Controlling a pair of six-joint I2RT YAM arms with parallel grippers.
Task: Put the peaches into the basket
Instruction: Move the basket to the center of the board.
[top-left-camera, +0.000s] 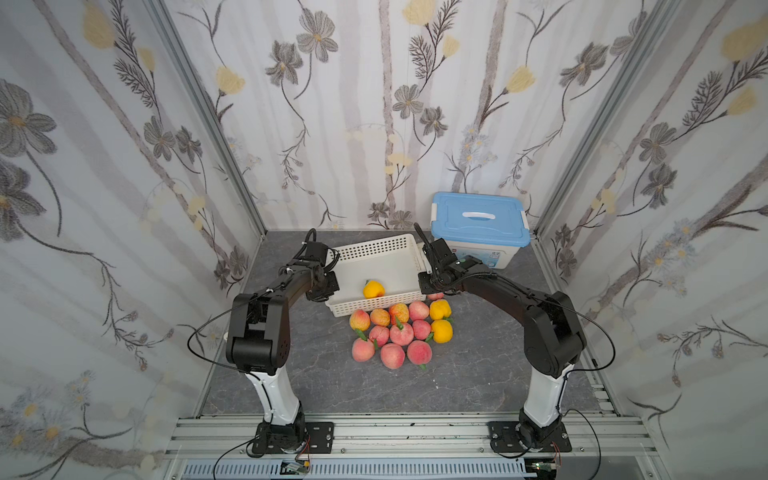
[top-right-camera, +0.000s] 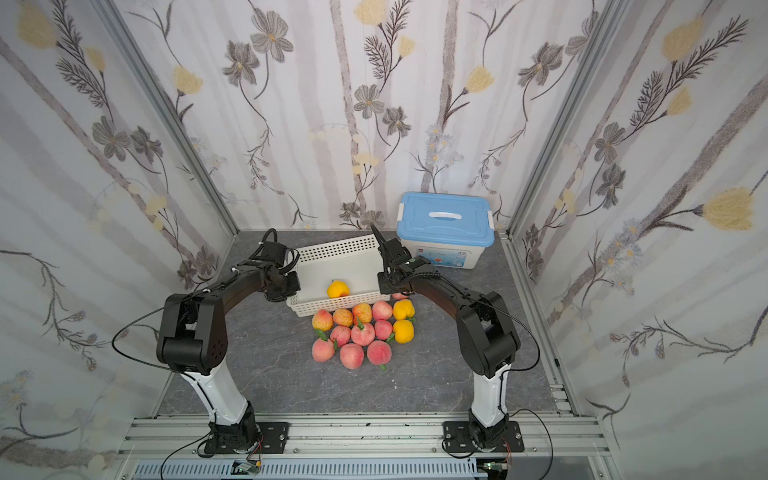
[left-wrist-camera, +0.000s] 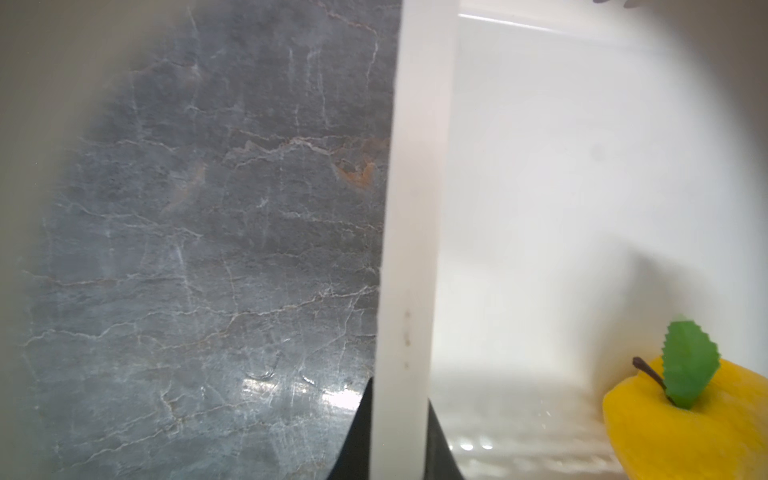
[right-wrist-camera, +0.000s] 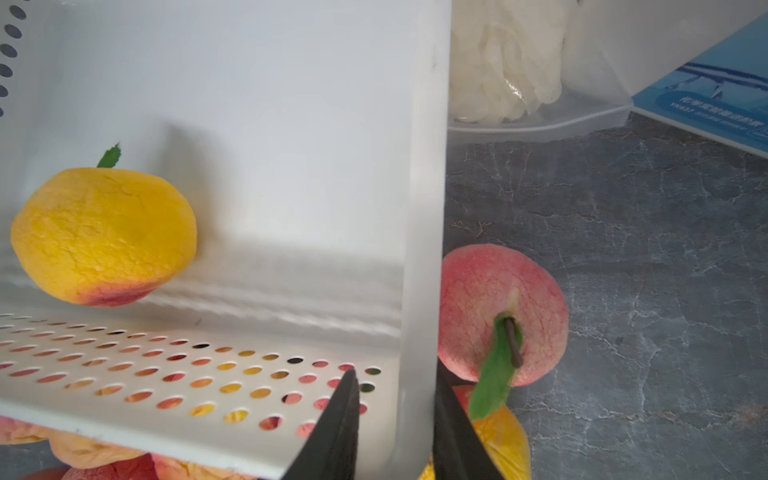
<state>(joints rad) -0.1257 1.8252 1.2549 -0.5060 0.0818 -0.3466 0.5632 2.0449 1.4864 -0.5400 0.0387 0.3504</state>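
Only in the wrist views are the left jaws and right jaws shown clenched on the basket (left-wrist-camera: 411, 208) walls. One yellow peach (top-left-camera: 373, 289) is seen inside. Thirteen peaches (top-left-camera: 401, 332) are bunched just below it, mid-frame, on the worktop (top-left-camera: 478, 374).

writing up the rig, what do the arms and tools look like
Left arm and right arm match: white lower links, boxy black upper links, thin black cables looping outside. Left tool and right tool have slim, pointed black fingers.
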